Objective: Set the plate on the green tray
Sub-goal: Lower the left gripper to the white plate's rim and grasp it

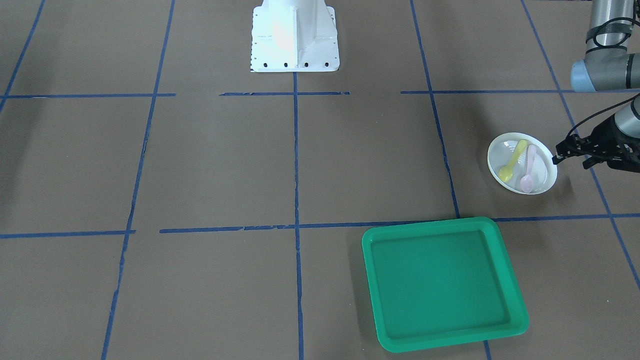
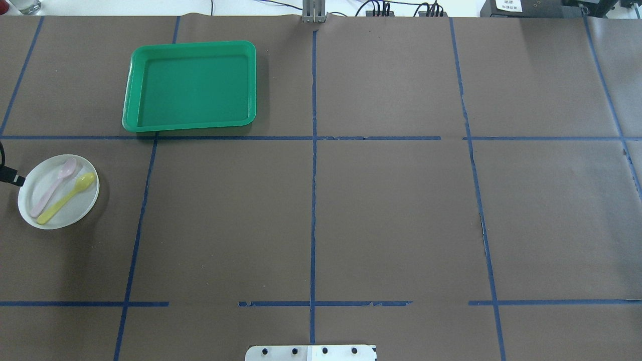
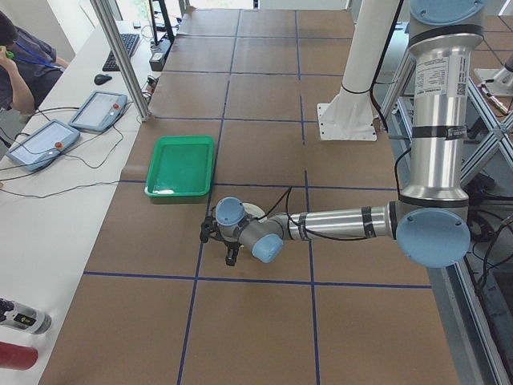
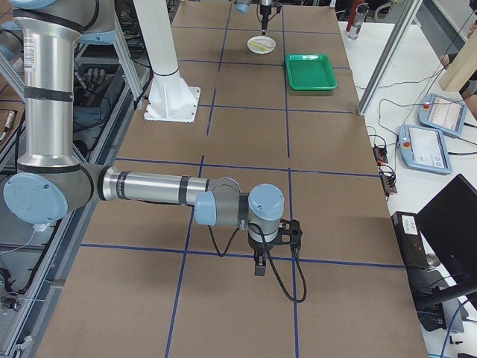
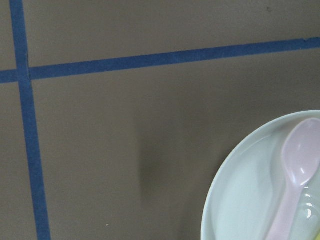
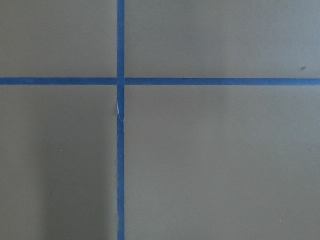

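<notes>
Left fingers point(image 1: 556, 159) stand apart, gripping nothing, one tip beside the plate point(image 1: 546, 170). The right fingers point(image 4: 258, 266) stand wide open. Brown table point(image 1: 225, 165), blue tape lines point(image 1: 296, 165).

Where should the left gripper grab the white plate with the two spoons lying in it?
Pinch the raised rim of the plate on the bare edge facing the left gripper, coming in from that outer side. The pink spoon and yellow spoon lie diagonally across the middle, leaving that stretch free. Probably keep it level so they stay put.
</notes>
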Action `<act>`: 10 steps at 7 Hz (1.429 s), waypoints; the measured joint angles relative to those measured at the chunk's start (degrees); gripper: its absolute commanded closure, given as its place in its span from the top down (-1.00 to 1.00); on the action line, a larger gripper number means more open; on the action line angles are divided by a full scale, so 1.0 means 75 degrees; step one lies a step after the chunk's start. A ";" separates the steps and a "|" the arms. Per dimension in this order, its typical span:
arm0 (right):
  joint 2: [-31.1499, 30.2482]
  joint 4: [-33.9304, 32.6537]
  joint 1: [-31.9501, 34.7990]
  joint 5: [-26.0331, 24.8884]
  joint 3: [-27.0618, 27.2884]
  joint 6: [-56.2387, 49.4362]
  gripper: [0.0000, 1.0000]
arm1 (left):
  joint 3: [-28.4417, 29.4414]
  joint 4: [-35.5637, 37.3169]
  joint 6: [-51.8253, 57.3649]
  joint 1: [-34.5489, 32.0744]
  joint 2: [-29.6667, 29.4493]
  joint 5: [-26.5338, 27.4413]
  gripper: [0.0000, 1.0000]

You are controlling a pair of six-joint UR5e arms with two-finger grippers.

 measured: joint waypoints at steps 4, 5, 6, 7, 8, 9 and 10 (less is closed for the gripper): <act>0.0000 -0.0003 0.0000 0.0000 -0.0002 -0.0001 1.00 | 0.0092 -0.0023 0.0013 0.0339 -0.0183 0.0002 -0.18; 0.0000 -0.0003 0.0000 0.0000 -0.0002 0.0000 1.00 | 0.0097 -0.0018 0.0021 0.0355 -0.0187 0.0002 -0.57; 0.0000 -0.0005 0.0000 0.0000 -0.0003 -0.0002 1.00 | 0.0101 -0.0019 0.0035 0.0358 -0.0190 0.0002 -0.90; 0.0000 -0.0005 0.0000 0.0000 -0.0001 -0.0005 1.00 | 0.0098 -0.0023 0.0060 0.0362 -0.0190 0.0000 -1.00; 0.0000 -0.0008 0.0000 0.0000 0.0002 -0.0003 1.00 | 0.0082 -0.0031 0.0097 0.0362 -0.0184 -0.0019 -1.00; 0.0000 -0.0008 0.0000 0.0000 0.0003 -0.0001 1.00 | 0.0004 -0.0016 0.0178 0.0348 -0.0135 -0.0086 -1.00; 0.0000 -0.0003 0.0000 0.0000 0.0003 0.0000 1.00 | -0.0151 0.0028 0.0281 0.0283 -0.0071 -0.0431 -1.00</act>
